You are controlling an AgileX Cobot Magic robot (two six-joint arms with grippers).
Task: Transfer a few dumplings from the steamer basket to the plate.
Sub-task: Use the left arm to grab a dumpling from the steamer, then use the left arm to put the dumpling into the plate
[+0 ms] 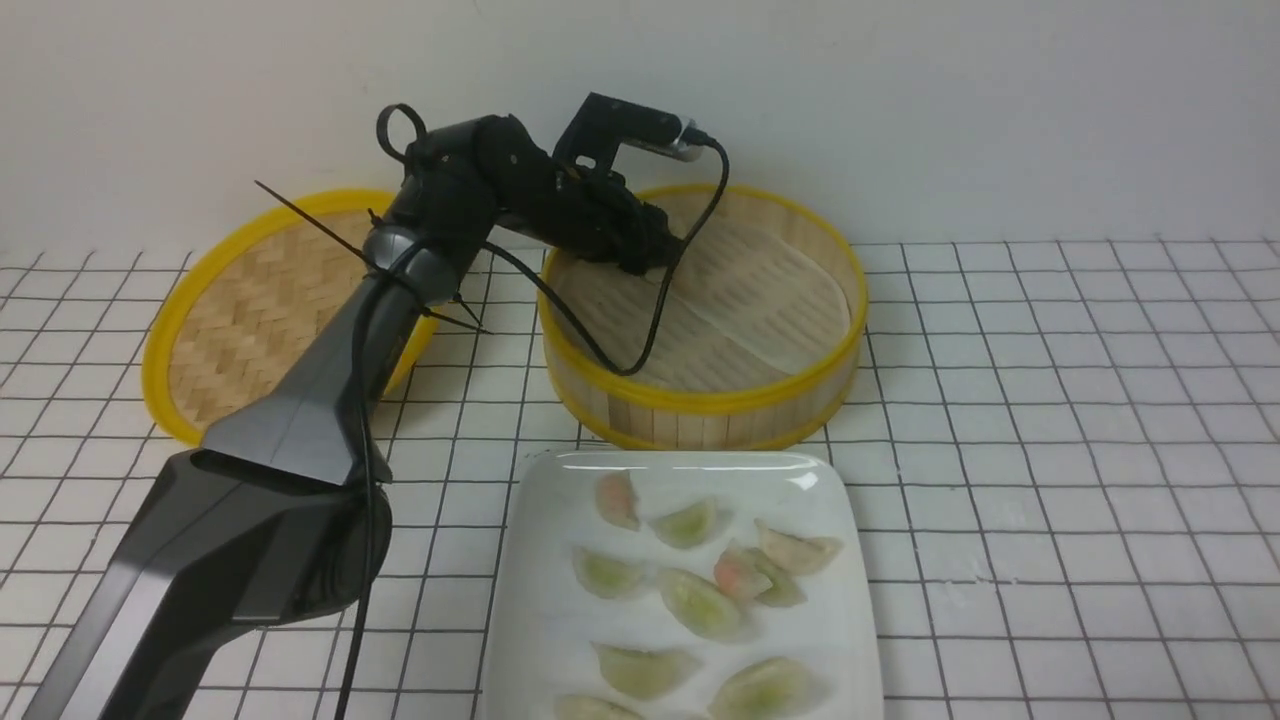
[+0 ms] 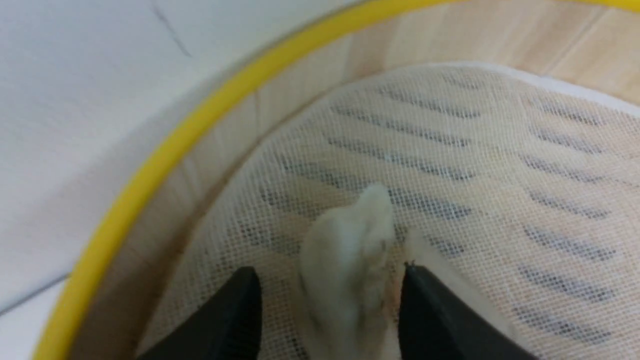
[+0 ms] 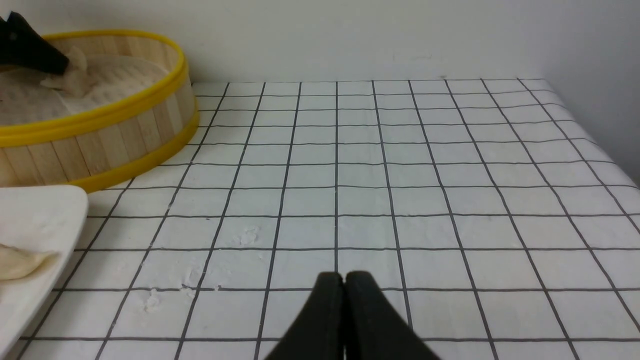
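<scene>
Dumplings covered a good part of the plate, which sat at 6 o'clock from the basket, so most of the job looked done to me. One pale dumpling lay on the liner near the basket wall, roughly at 10 o'clock inside the basket. I couldn't spot any others in there.

The left arm reached over the rim. The left jaws stood open with that dumpling between them, a clear gap on one side and the other tip nearly touching. Not a grip yet, far as I could tell. The right jaws were closed on nothing, over bare worktop somewhere around the basket's 4 o'clock side.

How I'd do the pinch: the dumpling sat off centre between the tips, so nudge sideways first, or one tip shoves it along the liner before the other arrives. Close slowly and stop once the skin gives. These look soft and would probably tear or slip out under a hard squeeze. Keep the tips just off the mesh so the liner doesn't come up too. Then go straight up past the rim before swinging toward 6 o'clock, and aim for a bare patch of plate. Also mind the cable drooping into the basket.
</scene>
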